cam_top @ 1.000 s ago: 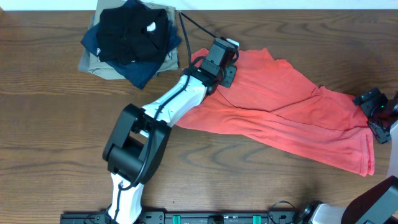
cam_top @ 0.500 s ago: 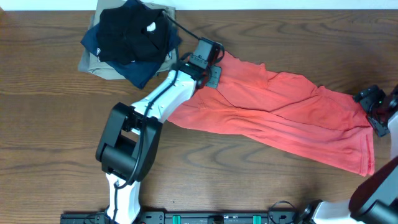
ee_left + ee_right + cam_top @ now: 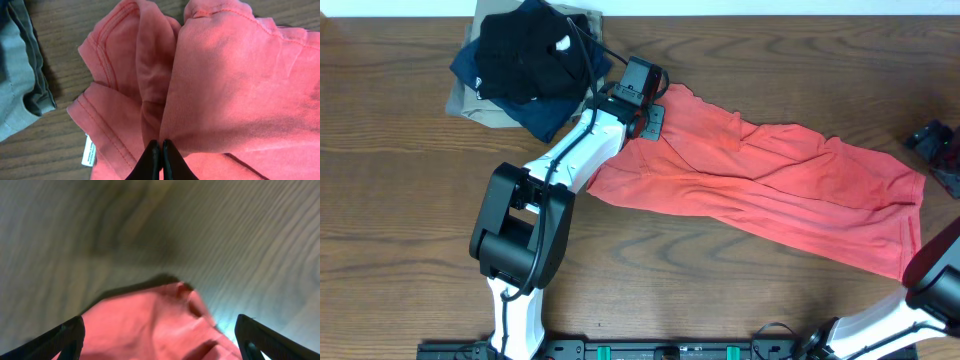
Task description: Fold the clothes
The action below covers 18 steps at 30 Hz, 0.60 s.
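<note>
A coral-red garment (image 3: 770, 190) lies spread across the wooden table from the middle to the right. My left gripper (image 3: 648, 118) is shut on a bunched fold at its upper left end; in the left wrist view the black fingertips (image 3: 160, 150) pinch the red cloth (image 3: 225, 75), a white label beside them. My right gripper (image 3: 942, 150) is at the right table edge, just off the garment's right corner. In the right wrist view its fingers (image 3: 159, 330) are spread wide, with the red corner (image 3: 150, 325) below and between them, not gripped.
A pile of folded clothes (image 3: 530, 62), black on navy on tan, sits at the back left, just left of my left gripper. Its grey and blue edge shows in the left wrist view (image 3: 20, 75). Bare wood table (image 3: 410, 220) lies in front.
My left gripper has dragged the garment's upper left end leftward toward the pile. My right gripper has stayed open and moved to the right, toward the back of the table and down.
</note>
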### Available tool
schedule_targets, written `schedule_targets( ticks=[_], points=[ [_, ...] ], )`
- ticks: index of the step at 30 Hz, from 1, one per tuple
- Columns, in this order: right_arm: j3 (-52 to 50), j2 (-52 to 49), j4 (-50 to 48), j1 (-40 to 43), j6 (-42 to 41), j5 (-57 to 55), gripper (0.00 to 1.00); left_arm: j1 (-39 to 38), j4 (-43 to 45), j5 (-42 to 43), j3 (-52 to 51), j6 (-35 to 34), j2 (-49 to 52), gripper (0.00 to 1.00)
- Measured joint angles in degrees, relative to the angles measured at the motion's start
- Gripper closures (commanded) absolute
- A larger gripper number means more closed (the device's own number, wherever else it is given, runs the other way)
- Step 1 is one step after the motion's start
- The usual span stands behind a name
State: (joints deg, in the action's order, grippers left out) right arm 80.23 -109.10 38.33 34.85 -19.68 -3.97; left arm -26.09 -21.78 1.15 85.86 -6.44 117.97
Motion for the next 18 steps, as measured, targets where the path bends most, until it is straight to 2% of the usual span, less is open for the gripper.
schedule_targets(
  ticks=[4,7,11,16,18],
  points=[
    [2.8,-4.3,2.6,0.4,1.3,-1.0,0.08,0.0,-0.1,0.0,0.0,0.0,0.0,0.94],
    [3.1,-6.7,3.0,0.4,1.8,-1.0,0.13,0.0,-0.1,0.0,0.0,0.0,0.0,0.94],
    [3.1,-7.8,3.0,0.4,2.5,-1.0,0.24,0.0,-0.2,0.0,0.0,0.0,0.0,0.94],
    [3.1,-7.8,2.8,0.4,2.7,-1.0,0.45,0.0,-0.3,0.0,0.0,-0.2,0.0,0.94],
    [3.2,-7.8,2.8,0.4,2.8,-1.0,0.49,0.0,-0.3,0.0,0.0,-0.2,0.0,0.94]
  ],
)
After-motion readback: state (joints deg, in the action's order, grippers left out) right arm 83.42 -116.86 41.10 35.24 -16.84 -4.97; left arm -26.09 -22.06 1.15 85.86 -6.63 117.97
